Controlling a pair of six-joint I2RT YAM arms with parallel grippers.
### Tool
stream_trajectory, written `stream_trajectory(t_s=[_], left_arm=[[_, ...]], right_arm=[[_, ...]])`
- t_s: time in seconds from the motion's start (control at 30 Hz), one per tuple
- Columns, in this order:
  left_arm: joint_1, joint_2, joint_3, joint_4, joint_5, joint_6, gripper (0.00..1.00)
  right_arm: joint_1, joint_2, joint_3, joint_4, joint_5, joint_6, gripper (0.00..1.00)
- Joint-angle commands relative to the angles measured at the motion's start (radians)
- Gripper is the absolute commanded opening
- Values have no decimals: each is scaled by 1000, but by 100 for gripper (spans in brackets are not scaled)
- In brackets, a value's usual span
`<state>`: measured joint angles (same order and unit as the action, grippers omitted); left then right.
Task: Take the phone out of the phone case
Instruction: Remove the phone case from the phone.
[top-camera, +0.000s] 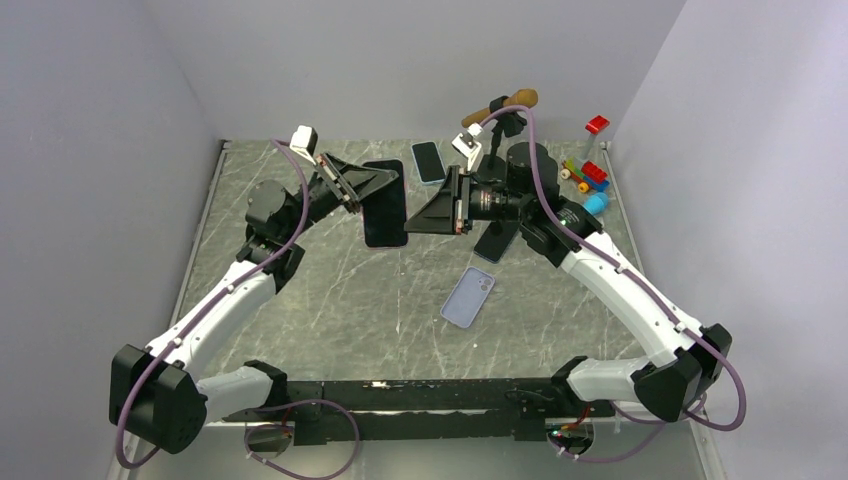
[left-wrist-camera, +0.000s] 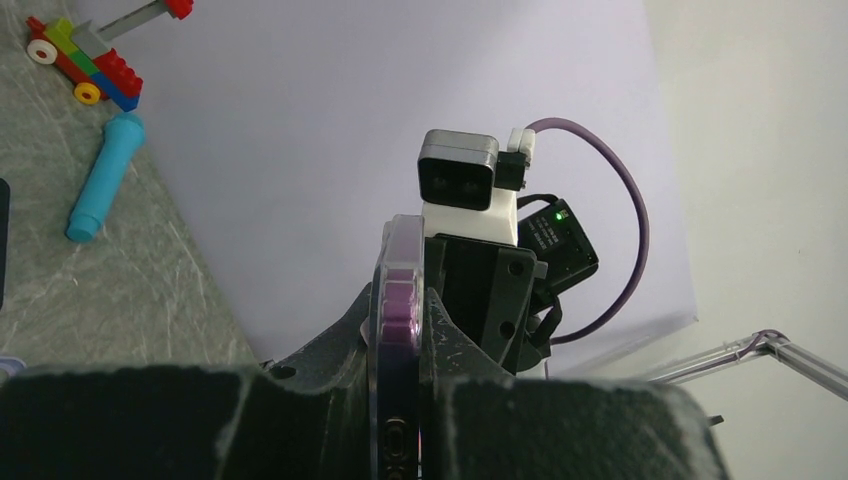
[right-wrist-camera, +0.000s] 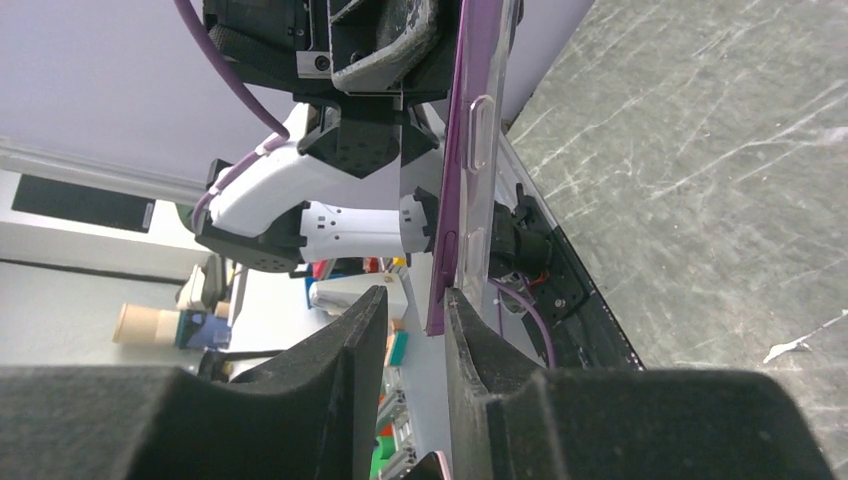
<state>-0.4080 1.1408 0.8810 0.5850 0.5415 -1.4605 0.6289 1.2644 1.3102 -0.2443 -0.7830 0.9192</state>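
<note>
Black phone (top-camera: 388, 225), raised above the worktop (top-camera: 330, 290), hung between left tool (top-camera: 375, 195) and right tool (top-camera: 415, 222). Left wrist: left tool (left-wrist-camera: 400, 425) clenched on the phone, which sat inside its clear, purple-rimmed case (left-wrist-camera: 403, 240). Right wrist: right tool (right-wrist-camera: 412, 340) stood slightly parted, released, its fingers (right-wrist-camera: 365, 340) straddling the cased phone's end.

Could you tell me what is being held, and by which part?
The cased phone: left claw clamps one long edge; right claw straddles the opposite edge, gap showing.

No words, brands, numbers or signs can be read in any view, not even on the phone (left-wrist-camera: 398, 300) between the fingers (left-wrist-camera: 250, 420).
</note>
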Motion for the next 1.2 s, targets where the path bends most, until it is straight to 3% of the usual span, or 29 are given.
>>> stream_trajectory(t_s=[0.0, 0.43, 0.57, 1.0, 1.17], left_arm=[[-30, -43, 24, 102, -61, -48, 0], [-149, -37, 68, 14, -126, -5, 0], [-161, -48, 59, -8, -137, -5, 0], [-174, -43, 5, 182, -120, -141, 0], [-173, -50, 3, 171, -116, -124, 0]], right_arm=[[19, 19, 41, -65, 45, -41, 31], [61, 107, 148, -53, 87, -38, 32], [70, 128, 200, -119, 132, -86, 35], [105, 190, 271, -298, 230, -197, 38], [100, 178, 212, -171, 137, -111, 38]])
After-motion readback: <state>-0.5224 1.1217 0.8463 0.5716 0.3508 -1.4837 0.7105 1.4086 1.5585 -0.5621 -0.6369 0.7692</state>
